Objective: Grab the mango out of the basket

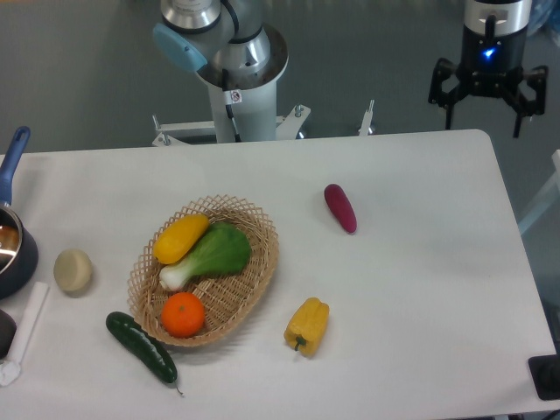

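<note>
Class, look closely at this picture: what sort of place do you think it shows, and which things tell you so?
Probably a robotics lab or test bench, not a kitchen. A robot arm's base is mounted behind a plain white table, a gripper hangs above the far edge, and the basket of produce looks laid out for practice.

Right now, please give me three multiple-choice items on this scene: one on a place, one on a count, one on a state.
1. Where does the mango lie?
A. in the basket, at its far left
B. beside the pot
C. on the bare table

2. How many things lie in the basket?
A. two
B. three
C. five

3. How do the gripper jaws stand?
A. shut on the mango
B. open, empty
C. shut on the orange

Answers: 1 A, wicker surrounds it; 2 B, mango, green vegetable, orange; 3 B, fingers spread, nothing between.
</note>
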Robot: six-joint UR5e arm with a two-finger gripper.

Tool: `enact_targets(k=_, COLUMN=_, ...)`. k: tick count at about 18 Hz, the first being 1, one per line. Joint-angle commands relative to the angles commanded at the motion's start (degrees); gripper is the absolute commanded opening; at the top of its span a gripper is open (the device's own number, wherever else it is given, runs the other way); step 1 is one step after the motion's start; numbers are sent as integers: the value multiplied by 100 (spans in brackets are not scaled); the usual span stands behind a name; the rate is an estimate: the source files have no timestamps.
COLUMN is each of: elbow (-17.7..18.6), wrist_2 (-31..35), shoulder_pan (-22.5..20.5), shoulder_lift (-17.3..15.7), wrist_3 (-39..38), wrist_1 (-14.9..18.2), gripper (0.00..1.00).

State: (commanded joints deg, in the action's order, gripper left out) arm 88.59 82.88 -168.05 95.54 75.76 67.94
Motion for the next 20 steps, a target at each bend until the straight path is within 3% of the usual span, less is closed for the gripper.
enact_targets(k=8, elbow=44, wrist_2=-35, shoulder_pan=-9, shoulder_lift=-44, wrist_3=-35, wrist_1=18, gripper=100)
enact_targets(k=16, elbow=360, wrist_2=-334, shoulder_pan=-53, shoulder_lift=-79, wrist_3=-88, wrist_1=-9, gripper=100)
enact_targets(k=20, elbow=580, wrist_2=-343, shoulder_pan=-44, shoulder_lift=-158, wrist_3=-123, wrist_1=-245, gripper=100)
